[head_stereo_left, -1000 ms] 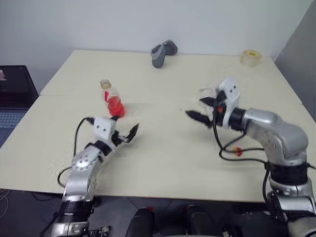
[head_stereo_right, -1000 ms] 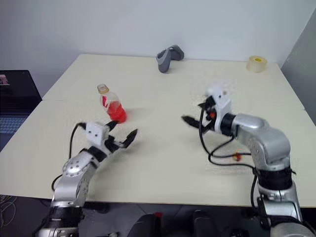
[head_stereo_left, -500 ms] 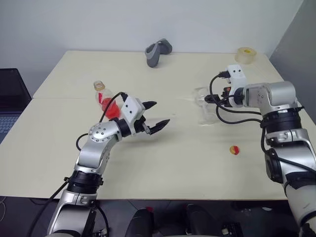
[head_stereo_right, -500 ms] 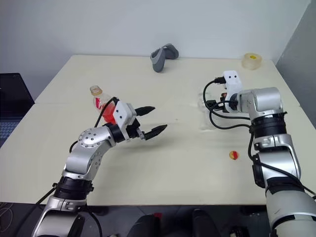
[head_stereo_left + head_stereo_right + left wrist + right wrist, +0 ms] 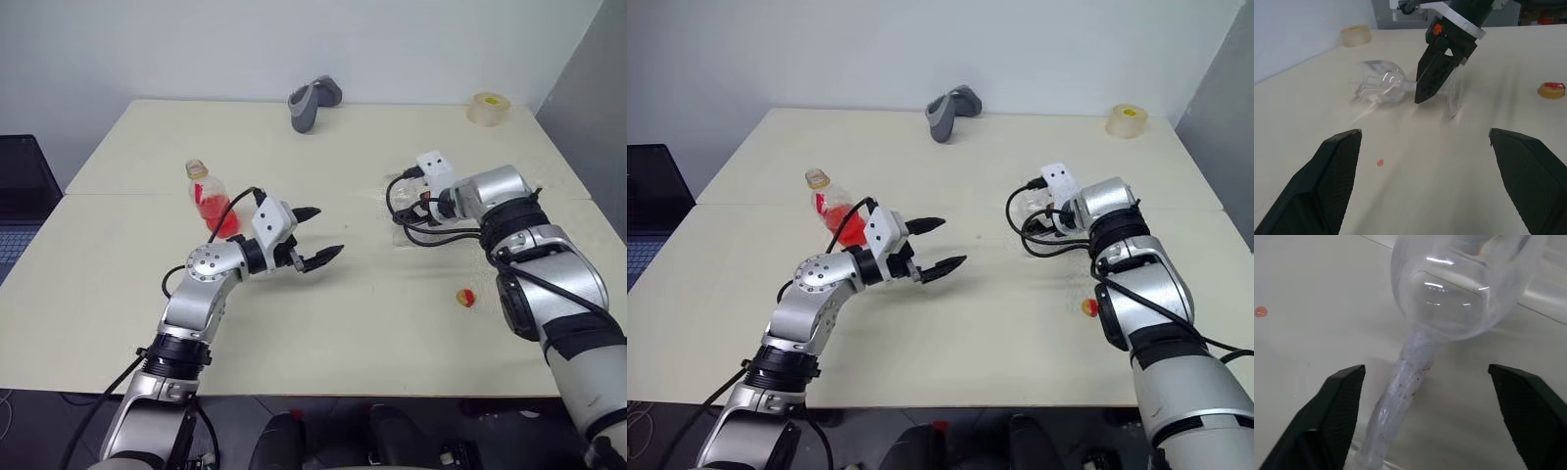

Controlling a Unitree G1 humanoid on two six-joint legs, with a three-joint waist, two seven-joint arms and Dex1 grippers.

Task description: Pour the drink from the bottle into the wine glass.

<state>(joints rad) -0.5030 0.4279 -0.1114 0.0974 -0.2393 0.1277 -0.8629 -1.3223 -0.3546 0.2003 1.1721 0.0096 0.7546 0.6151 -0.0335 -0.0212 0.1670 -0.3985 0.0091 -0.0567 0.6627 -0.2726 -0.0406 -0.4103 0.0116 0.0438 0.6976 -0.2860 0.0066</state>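
Glass came first at this moment: the wine glass (image 5: 1382, 84) was seen lying on its side on the surface, toward the right-hand edge, with its bowl pointing away from the round foot. Its stem (image 5: 1400, 391) was straddled by the right gripper (image 5: 1434, 81), whose black fingers stood apart on either side without pressing on it, so nothing was yet held. The bottle (image 5: 208, 199) was found upright nearer the left edge, uncapped, with the drink (image 5: 221, 217) filling only its lower part. Just beside it, toward the middle of the surface, the left gripper (image 5: 315, 238) was held level with its fingers spread wide and empty. A small yellow-red cap (image 5: 466, 297) lay well apart from the bottle, near the front right of the surface. A grey object (image 5: 312, 103) and a roll of tape (image 5: 488, 108) were set along the far edge.

The step in hand was judged to be the taking and righting of the fallen glass. For the next move, the right fingers would need to be closed on the stem and the glass stood on its foot before the bottle could be taken and tipped.
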